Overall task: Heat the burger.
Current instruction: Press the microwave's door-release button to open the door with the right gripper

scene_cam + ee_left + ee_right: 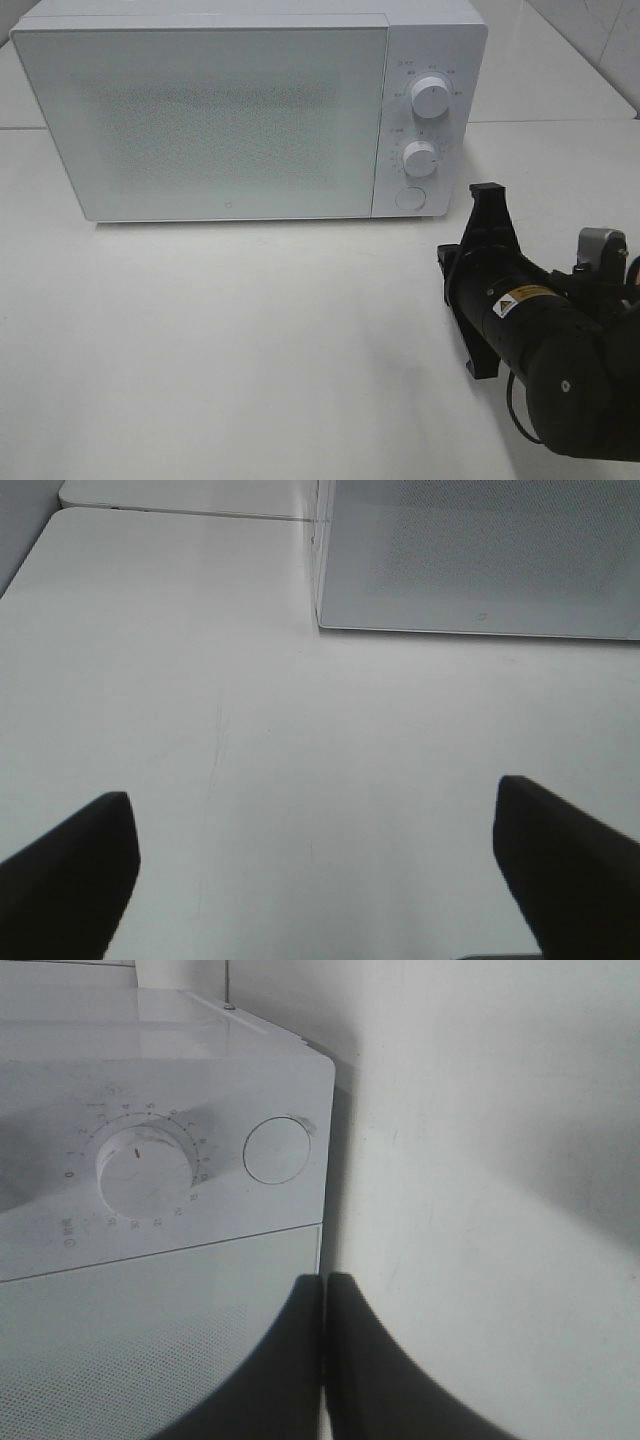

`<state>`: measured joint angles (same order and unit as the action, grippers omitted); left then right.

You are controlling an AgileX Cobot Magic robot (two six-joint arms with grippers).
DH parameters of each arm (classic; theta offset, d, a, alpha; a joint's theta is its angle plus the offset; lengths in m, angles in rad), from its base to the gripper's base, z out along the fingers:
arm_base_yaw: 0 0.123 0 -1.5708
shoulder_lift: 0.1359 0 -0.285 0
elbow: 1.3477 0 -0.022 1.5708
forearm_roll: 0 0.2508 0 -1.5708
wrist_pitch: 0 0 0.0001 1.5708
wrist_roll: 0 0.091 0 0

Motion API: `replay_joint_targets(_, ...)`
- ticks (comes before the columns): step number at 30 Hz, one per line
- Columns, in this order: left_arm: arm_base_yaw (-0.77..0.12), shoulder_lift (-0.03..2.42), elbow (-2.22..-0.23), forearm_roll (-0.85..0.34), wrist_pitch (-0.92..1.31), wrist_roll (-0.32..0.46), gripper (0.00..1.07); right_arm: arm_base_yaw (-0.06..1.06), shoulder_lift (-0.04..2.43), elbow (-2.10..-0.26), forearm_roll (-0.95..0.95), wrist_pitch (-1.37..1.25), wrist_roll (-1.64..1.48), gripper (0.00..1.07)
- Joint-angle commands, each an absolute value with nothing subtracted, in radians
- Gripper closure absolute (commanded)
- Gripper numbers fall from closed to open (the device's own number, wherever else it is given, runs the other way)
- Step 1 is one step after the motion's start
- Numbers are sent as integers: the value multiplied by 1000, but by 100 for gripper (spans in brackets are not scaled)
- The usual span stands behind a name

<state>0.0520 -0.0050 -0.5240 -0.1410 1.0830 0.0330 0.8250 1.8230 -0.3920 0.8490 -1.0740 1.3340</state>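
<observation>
Closed white microwave (230, 110) with no burger in view, perhaps inside it; the right gripper (324, 1285), pressed together and empty, hovers near the microwave's round button (277, 1150), likely lining up a straight push, while the left gripper (312, 810) hangs spread wide before its door.
</observation>
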Motion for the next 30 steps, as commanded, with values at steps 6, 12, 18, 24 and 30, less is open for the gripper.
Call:
replay_joint_targets(6, 51, -20, -520, -140, 1070, 25, 17, 765, 1906, -487, 772, -1074, 1341, 107)
replay_joint_targets(12, 51, -20, -520, -140, 1070, 25, 17, 672, 1948, -567, 699, -1025, 1341, 107)
replay_joint_targets(18, 51, -20, -520, -140, 1070, 25, 17, 628, 1980, -625, 656, -987, 1341, 107)
replay_joint_targets(24, 51, -20, -520, -140, 1070, 25, 17, 607, 2011, -677, 657, -977, 1341, 107)
replay_joint_targets(30, 51, -20, -520, -140, 1070, 25, 17, 595, 2040, -716, 654, -970, 1341, 107)
